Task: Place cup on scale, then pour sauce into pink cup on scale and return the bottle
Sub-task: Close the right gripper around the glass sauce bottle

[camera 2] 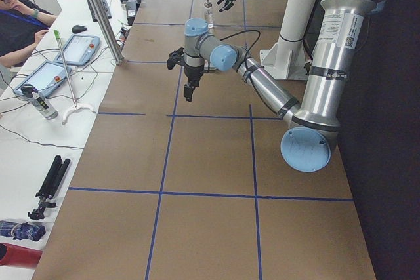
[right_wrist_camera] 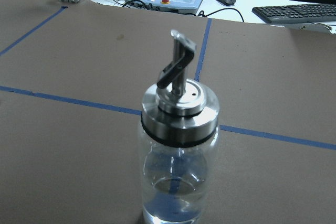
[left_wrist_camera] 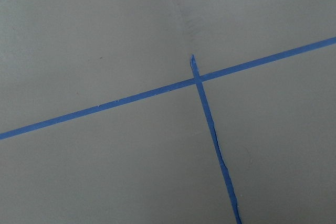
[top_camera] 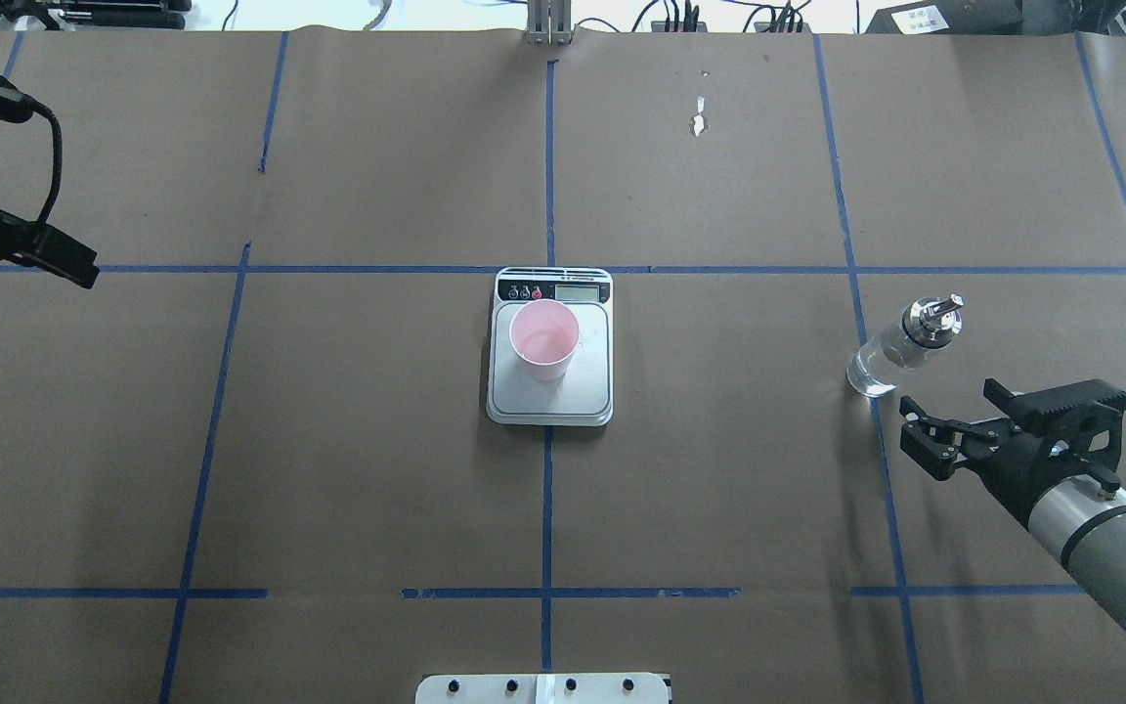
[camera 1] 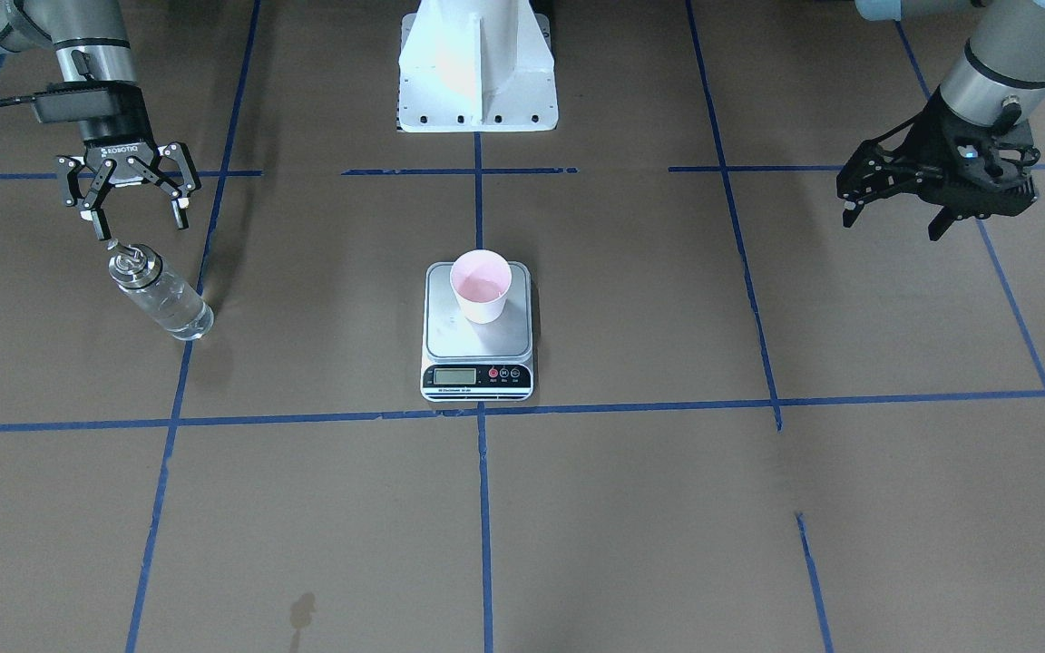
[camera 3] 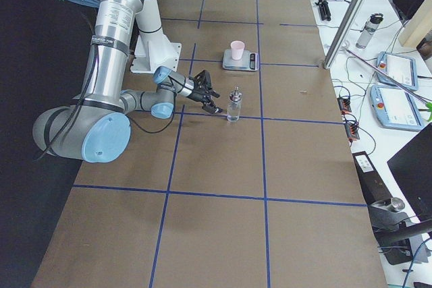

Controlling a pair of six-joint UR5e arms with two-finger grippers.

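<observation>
**Right claw poised beside the bottle**

The right two-finger gripper (camera 1: 141, 225) hangs with its fingers spread just beside the small clear glass bottle with a silver spout cap (camera 1: 164, 299), not touching it. If grasping comes next, it should close on the glass body below the cap and keep the bottle upright. Farther off, the pale pink tapered cup (camera 1: 481, 288) stands on the flat steel-topped scale (camera 1: 477, 349). The left gripper (camera 1: 894, 218), also spread, hovers well apart.

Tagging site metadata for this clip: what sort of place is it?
Most likely a robotics lab workcell, not a kitchen. The table is covered in brown paper gridded with blue tape, and teach pendants and a keyboard sit on white benches beside it.
</observation>
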